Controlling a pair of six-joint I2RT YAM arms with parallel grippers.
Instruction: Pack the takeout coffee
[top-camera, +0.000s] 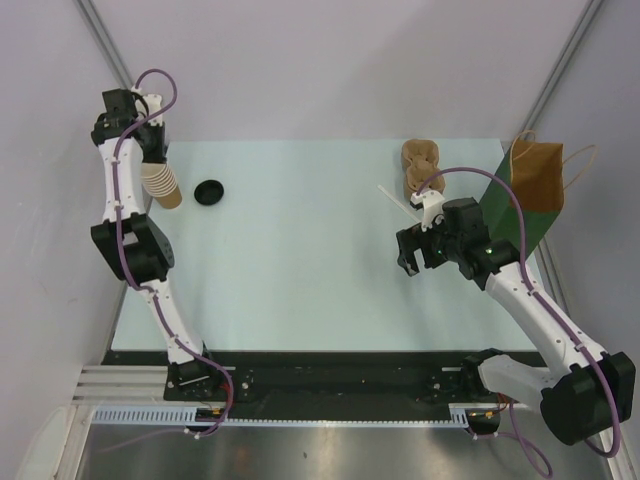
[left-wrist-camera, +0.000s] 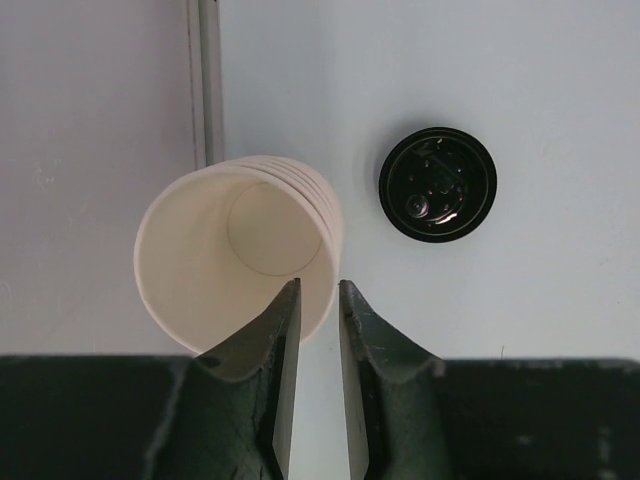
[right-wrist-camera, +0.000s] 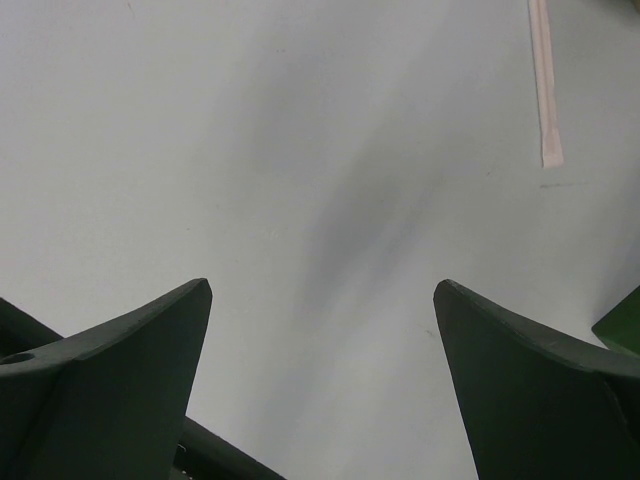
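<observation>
Black lid (top-camera: 209, 192) lies flat on the table (top-camera: 300, 270), beside the cup stack (top-camera: 163, 182).

The left gripper (left-wrist-camera: 318, 300) is partly open at the top cup's rim. The right gripper (right-wrist-camera: 320, 300) is wide open, holding nothing, near the paper bag (top-camera: 536, 178).

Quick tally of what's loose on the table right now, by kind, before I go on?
Stack of pale paper cups: 1 stack, cup count unclear
Black lid, lying apart from the stack: 1
Green paper bag, with handles: 1
Brown cardboard cup carrier: 1
Wrapped straw: 1
Total: 5 items, counting the stack as one
</observation>
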